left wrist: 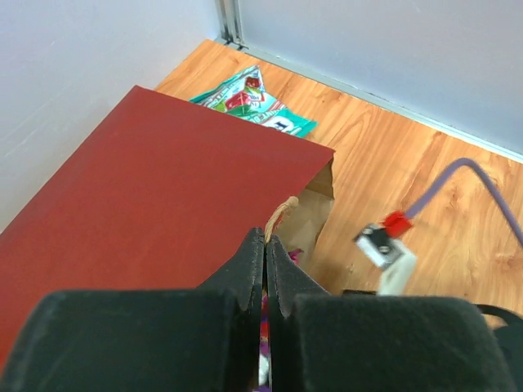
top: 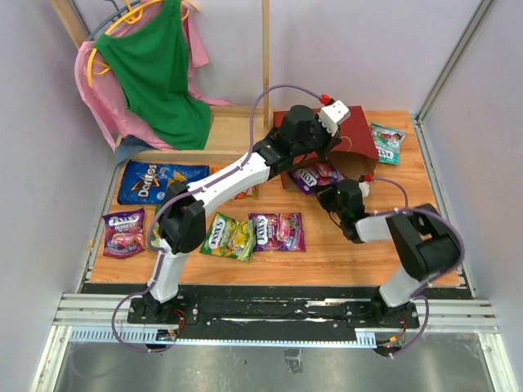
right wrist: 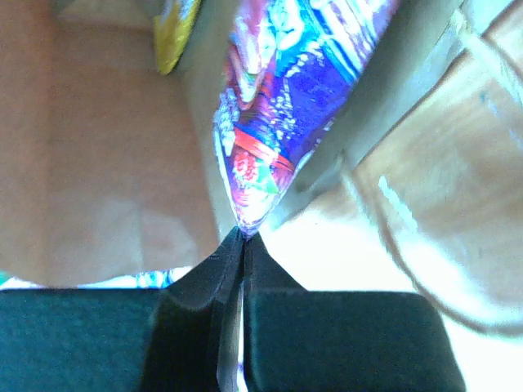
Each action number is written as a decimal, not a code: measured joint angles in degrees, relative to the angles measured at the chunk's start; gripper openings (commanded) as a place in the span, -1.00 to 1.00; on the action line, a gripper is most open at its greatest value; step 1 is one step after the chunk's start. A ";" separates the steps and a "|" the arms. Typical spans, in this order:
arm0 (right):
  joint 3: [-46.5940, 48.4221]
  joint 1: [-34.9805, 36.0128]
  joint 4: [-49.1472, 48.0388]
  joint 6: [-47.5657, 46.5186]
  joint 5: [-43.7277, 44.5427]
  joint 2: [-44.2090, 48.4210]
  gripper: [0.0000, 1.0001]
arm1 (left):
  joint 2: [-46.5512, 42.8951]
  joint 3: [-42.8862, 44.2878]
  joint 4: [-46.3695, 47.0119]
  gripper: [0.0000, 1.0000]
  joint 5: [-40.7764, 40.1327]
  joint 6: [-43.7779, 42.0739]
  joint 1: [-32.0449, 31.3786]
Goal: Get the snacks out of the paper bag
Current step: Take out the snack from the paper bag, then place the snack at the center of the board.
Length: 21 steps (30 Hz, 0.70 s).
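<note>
The dark red paper bag (top: 358,131) lies on its side at the back right, mouth toward me. My left gripper (top: 325,151) is shut on its cord handle (left wrist: 282,214) at the upper mouth edge, above the bag's red side (left wrist: 163,188). My right gripper (top: 328,189) is at the mouth, shut on the corner of a purple packet (top: 315,175); the wrist view shows the gripper (right wrist: 243,237) pinching that packet (right wrist: 278,106) against the brown bag interior. A yellow item (right wrist: 176,24) lies deeper inside. Lying outside the bag are the blue Doritos bag (top: 159,181), a purple pack (top: 124,231), a yellow-green pack (top: 229,237), another purple pack (top: 276,231) and a teal pack (top: 386,141).
An orange pack (top: 245,193) lies partly under my left arm. Green and pink clothes (top: 155,73) hang on a wooden rack at the back left. A metal rail (top: 429,163) borders the table's right side. The teal pack also shows in the left wrist view (left wrist: 253,102).
</note>
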<state>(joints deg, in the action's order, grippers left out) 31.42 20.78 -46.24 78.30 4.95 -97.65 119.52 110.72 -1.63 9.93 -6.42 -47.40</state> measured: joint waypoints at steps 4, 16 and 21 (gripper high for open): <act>-6.58 0.63 3.56 -2.05 0.28 13.16 -0.99 | 0.00 -0.07 0.37 -0.99 -0.72 -0.07 0.00; -12.57 -0.42 44.76 -8.17 7.78 67.49 -0.99 | 0.00 -0.07 0.22 -0.99 -4.90 -2.60 0.00; -11.78 -4.17 65.88 -10.71 10.78 85.09 -0.99 | 0.00 -0.11 0.24 -0.99 -5.86 -3.04 0.00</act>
<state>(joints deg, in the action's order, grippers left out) 19.64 16.60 19.64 67.59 15.73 -12.56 119.52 110.61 -1.39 4.08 -9.45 -47.40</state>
